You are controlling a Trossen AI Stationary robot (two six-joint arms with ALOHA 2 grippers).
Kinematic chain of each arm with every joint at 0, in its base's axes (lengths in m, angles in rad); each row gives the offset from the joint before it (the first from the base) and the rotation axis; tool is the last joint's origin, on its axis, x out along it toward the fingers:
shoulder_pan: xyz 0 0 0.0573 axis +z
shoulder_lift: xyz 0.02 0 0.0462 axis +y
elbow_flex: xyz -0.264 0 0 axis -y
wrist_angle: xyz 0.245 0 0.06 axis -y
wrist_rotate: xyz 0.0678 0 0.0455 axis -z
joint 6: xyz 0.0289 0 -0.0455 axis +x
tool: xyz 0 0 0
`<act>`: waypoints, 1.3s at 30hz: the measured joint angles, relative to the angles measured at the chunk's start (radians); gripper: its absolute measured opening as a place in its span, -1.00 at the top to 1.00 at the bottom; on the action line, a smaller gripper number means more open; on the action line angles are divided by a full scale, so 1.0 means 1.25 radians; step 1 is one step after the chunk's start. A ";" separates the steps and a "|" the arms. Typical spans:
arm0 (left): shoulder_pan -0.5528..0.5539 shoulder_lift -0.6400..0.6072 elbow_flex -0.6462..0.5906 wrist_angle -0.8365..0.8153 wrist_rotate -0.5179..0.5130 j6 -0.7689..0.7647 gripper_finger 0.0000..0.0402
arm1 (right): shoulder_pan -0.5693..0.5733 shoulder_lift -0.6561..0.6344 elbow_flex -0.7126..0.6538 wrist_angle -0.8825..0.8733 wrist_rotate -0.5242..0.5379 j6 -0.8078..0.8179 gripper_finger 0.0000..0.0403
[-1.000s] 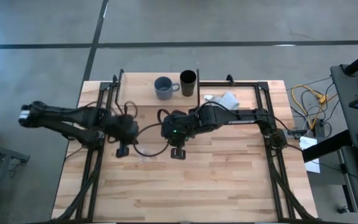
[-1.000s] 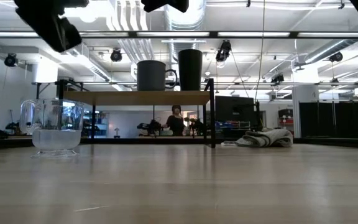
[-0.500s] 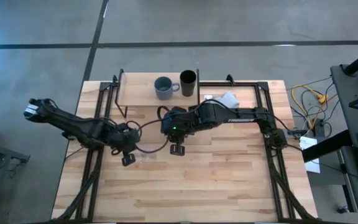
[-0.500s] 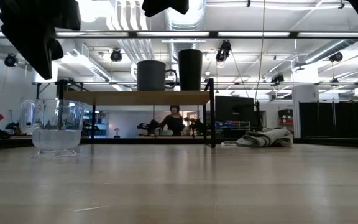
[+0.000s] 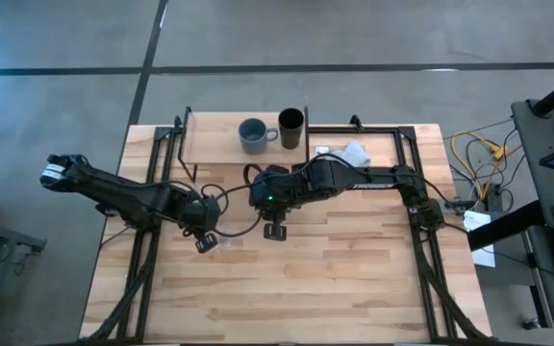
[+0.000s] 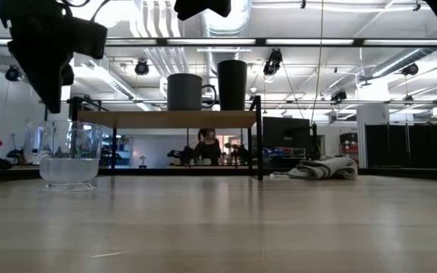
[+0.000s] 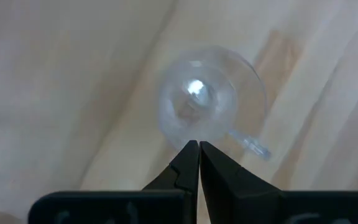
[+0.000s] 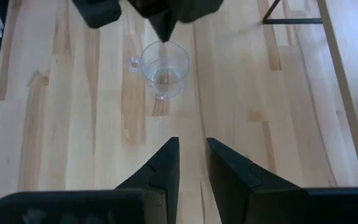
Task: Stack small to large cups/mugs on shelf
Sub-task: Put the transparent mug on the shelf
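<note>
your left gripper [image 7: 199,146] hovered, fingers pressed together, directly above the clear glass cup [image 7: 207,99] on the table [image 5: 354,279].
the glass cup stood upright on the table in front of the shelf [image 5: 221,139], its small handle to one side. the blue-grey mug [image 5: 253,135] and the tall black cup [image 5: 290,127] sat side by side on the shelf. your right gripper [image 8: 191,152] hung nearby over the table, fingers slightly apart and empty, facing the glass cup. a grey cloth [image 5: 346,153] lay beside the shelf.
</note>
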 joint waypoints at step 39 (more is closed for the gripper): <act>0.017 0.022 0.066 0.022 -0.028 0.054 1.00 | 0.000 0.000 0.000 -0.003 0.000 -0.007 0.64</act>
